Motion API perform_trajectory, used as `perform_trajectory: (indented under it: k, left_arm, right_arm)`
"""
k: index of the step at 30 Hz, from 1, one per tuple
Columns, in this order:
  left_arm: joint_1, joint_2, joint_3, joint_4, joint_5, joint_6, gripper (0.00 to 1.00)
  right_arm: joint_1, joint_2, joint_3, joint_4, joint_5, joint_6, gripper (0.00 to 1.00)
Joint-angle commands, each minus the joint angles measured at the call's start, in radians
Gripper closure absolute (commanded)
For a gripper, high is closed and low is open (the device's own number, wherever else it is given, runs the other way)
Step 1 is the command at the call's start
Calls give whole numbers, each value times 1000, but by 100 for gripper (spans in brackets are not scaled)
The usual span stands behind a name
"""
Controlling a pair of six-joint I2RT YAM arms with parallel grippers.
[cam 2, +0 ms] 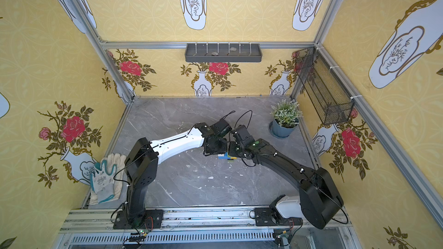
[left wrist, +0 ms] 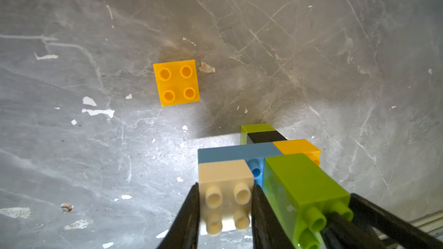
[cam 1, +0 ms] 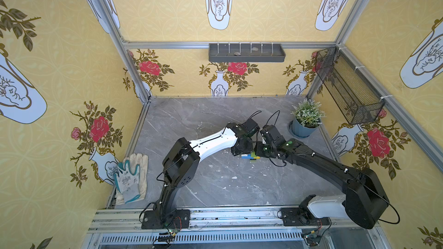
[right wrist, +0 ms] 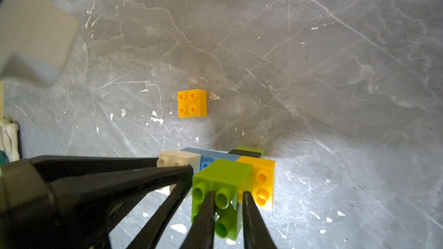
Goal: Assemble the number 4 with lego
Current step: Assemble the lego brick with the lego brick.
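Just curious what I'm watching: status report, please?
Left fingers shut on white brick. Right fingers shut on lime green brick. Number 4 unfinished: one yellow brick loose, apart. Nothing in the way.

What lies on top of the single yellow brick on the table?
Nothing: the yellow brick shows all four studs bare. It rests on the grey table, so its underside is hidden.

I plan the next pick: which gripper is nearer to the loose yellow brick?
Left. The left gripper, shut on the white brick, sits closer to the loose yellow brick; the right gripper, on the green brick beside it, is farther.
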Motion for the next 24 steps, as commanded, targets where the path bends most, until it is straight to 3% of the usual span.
perform_trajectory:
  k: [1,6,24]
  left_arm:
    - [-3,26,-13,-95,-6,-25,89]
    - [-3,21,-26,-84,-5,-34,81]
    - [-4,-1,-51,-23,23,65,78]
  right_arm:
    - [-1,10,-25,-264,35,-14,78]
    - [-3,10,-30,-264,36,-12,78]
    - [-3,-1,-32,-282,49,4,78]
